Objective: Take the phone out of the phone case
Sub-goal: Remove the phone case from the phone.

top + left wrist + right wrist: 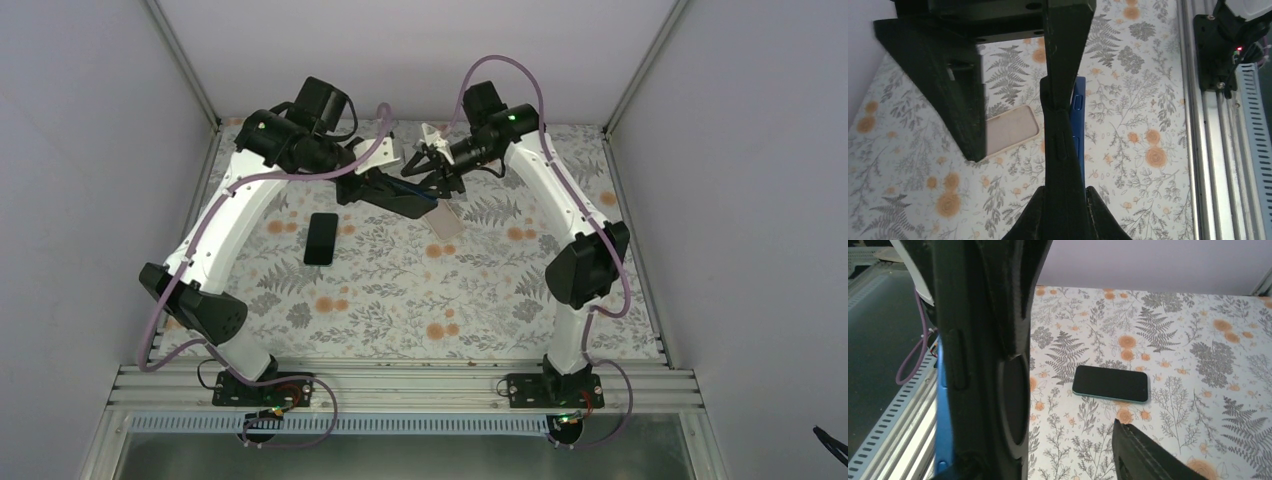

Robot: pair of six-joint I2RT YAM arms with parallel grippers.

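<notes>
From above, the left tool [374, 186] and right tool [432, 170] meet near the middle of the worktop's [400, 300] far edge, with a black phone case [405, 200] between them. A loose black phone [321, 238] lies flat left of centre. A beige phone case [447, 221] lies just on the near side of the tools. The fingers are too small to read here.

The left wrist view shows the black phone case [1060, 150] edge-on, its side buttons visible. The edge of a blue phone [1079, 115] runs tight along one side, so the phone looks seated in the case. The left tool [1015, 140] has its fingers [958, 100] nearly shut, with bare worktop and the beige phone case [1013, 131] visible beside them. The black case is held between the two fingertips.

The right wrist view has the same case [973, 365] filling the left side, with a blue strip [943, 440] at its foot. One finger [1148, 455] of the right tool [1068, 440] shows low right. The other merges with the dark case, but this tool is still closing, not yet clamped. This view and the top view show the black phone [1111, 384] screen-up, and only the left wrist view shows the seam between phone and case.

I judge a handover from the left tool to the right tool is in hand. Next, the right tool should close on the case and the left tool let go.
</notes>
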